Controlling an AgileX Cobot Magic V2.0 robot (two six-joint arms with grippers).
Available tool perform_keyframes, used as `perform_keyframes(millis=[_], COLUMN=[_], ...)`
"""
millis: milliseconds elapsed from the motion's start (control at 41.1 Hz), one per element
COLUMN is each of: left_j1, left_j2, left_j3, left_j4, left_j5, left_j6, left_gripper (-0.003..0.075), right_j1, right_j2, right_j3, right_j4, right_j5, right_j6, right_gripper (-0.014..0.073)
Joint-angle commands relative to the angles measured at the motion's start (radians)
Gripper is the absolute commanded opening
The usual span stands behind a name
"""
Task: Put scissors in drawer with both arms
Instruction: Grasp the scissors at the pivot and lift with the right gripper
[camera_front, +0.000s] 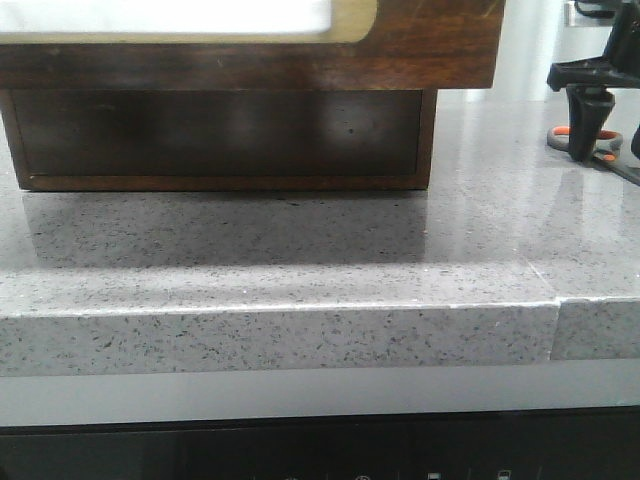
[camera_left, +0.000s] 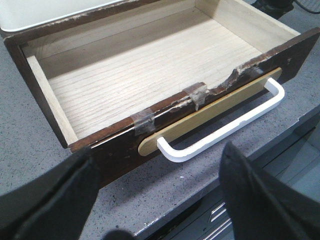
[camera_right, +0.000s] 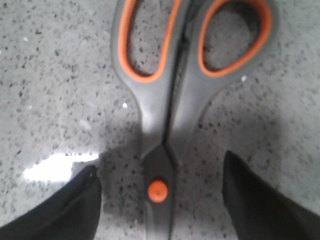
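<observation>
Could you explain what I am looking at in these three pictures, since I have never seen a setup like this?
This is a two-armed robot at a grey speckled countertop. The front view looks forward over it. The other two pictures come from cameras on each wrist. The left gripper hangs open before the drawer, which is pulled open and looks empty, with a white handle. The right gripper is open, its fingers either side of the scissors, which lie flat on the counter near their orange pivot. Nothing is held yet.

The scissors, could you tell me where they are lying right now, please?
The scissors lie flat on the grey speckled countertop at the far right of the front view, right of the open drawer, directly beneath the right gripper, whose open fingers straddle the pivot.
</observation>
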Motion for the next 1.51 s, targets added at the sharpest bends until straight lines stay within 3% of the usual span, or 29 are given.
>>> perform_keyframes(millis=[0, 194, 340, 729, 1240, 1483], left_j1=[-0.008, -0.008, -0.008, -0.008, -0.008, -0.008], left_j2=[0.006, 0.006, 0.006, 0.006, 0.006, 0.006], left_j3=[-0.028, -0.028, -0.028, -0.028, -0.028, -0.028], left_j4=[-0.006, -0.006, -0.006, -0.006, -0.006, -0.006], left_j5=[-0.069, -0.069, -0.069, -0.069, -0.069, -0.069], left_j6=[-0.011, -0.011, -0.011, -0.011, -0.011, -0.011], left_gripper=[0.0489, 0.0489, 0.0489, 0.0489, 0.0489, 0.0489], right_j1=[-0.005, -0.005, -0.005, 0.0, 0.002, 0.002], right_j2=[-0.038, -0.033, -0.033, -0.109, -0.479, -0.641], right_j3=[-0.057, -0.065, -0.065, -0.065, -0.065, -0.065], right_j4=[0.007, 0.007, 0.007, 0.008, 0.025, 0.212], right_j5=[0.017, 0.04, 0.054, 0.126, 0.095, 0.036], right_j6=[-0.01, -0.01, -0.01, -0.009, -0.029, -0.184], right_gripper=[0.0461, 0.0178, 0.004, 0.0024, 0.0024, 0.0024])
